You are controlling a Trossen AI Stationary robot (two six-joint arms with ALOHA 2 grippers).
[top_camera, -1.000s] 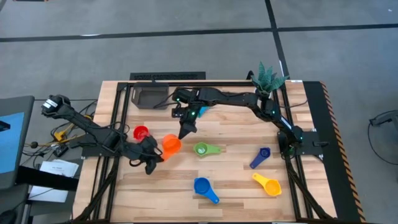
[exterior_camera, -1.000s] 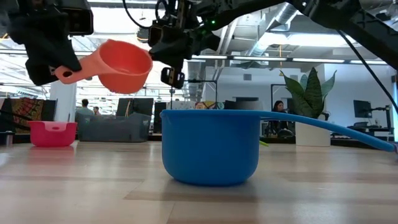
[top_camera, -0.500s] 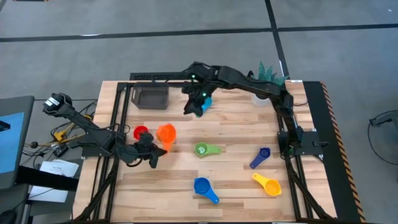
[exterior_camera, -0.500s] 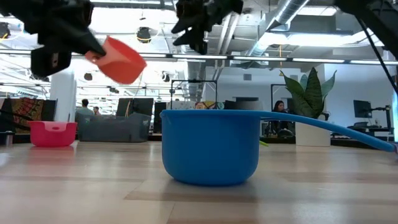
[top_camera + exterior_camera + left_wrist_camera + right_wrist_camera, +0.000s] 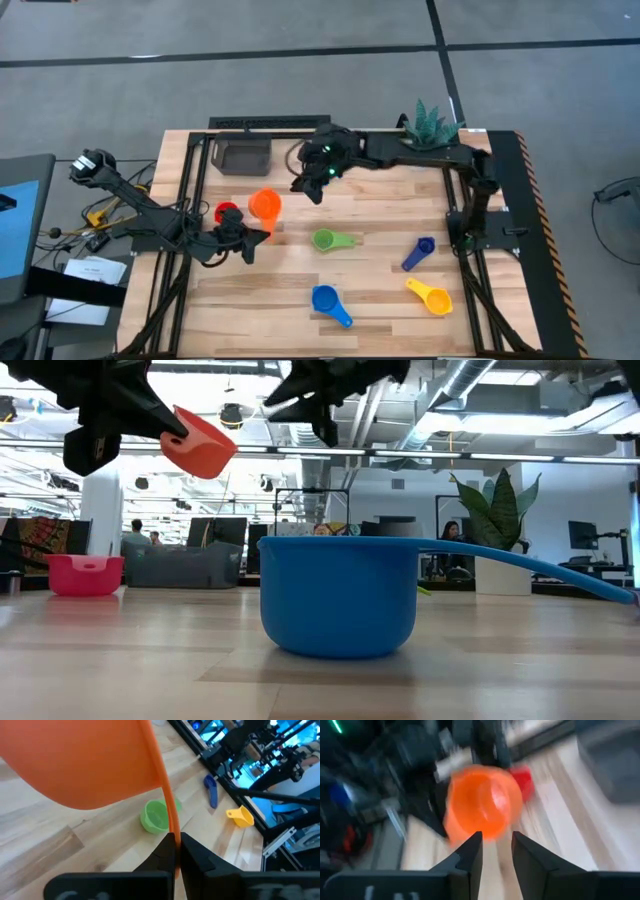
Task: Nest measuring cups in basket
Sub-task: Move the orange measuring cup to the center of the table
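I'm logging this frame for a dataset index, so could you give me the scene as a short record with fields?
left end effector: shut on the handle of the orange plastic measuring cup, held above the table
right end effector: open, empty, in the air beside the small dark rectangular basket
red plastic measuring cup: on the wooden table, close to the orange one
on the table: green, dark blue, yellow and blue cups
in basket: nothing

Orange cup [image 5: 265, 205], red cup [image 5: 227, 213], green cup [image 5: 324, 240]. Blue cup [image 5: 324, 298], yellow cup [image 5: 433, 296], dark blue cup [image 5: 424, 246]. Dark grey basket [image 5: 243, 157] on pale wood-grain desk [image 5: 380, 290].
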